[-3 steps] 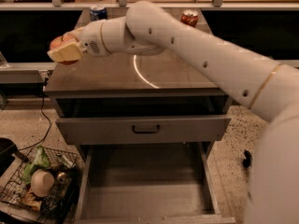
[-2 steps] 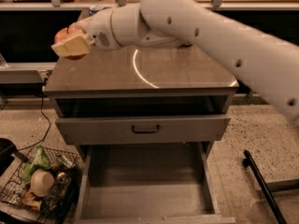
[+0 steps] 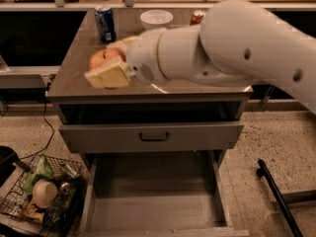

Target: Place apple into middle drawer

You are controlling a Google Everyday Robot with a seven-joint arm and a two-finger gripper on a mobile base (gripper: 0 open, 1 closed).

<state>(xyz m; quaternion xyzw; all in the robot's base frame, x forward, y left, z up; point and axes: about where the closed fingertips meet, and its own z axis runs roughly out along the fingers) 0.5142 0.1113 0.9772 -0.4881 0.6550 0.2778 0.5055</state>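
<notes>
My gripper (image 3: 102,63) is over the left part of the cabinet top (image 3: 74,80), its pale yellow fingers (image 3: 111,75) shut on the red-orange apple (image 3: 100,57). The apple is held between one finger in front and one behind. My big white arm reaches in from the right and hides much of the top. The middle drawer (image 3: 153,204) is pulled open below, a shallow grey box with a bare flat floor, at the bottom centre of the camera view. The gripper and apple are above and behind it.
A closed grey drawer front with a dark handle (image 3: 153,137) sits above the open drawer. A blue can (image 3: 104,22), a white bowl (image 3: 156,19) and a red-orange soda can (image 3: 197,17) stand at the back of the top. A wire basket (image 3: 42,194) is on the floor at left, a black pole (image 3: 279,196) at right.
My gripper with the apple has moved right and down, from beyond the cabinet's left back corner to over the left part of the top. The view has not shifted.
</notes>
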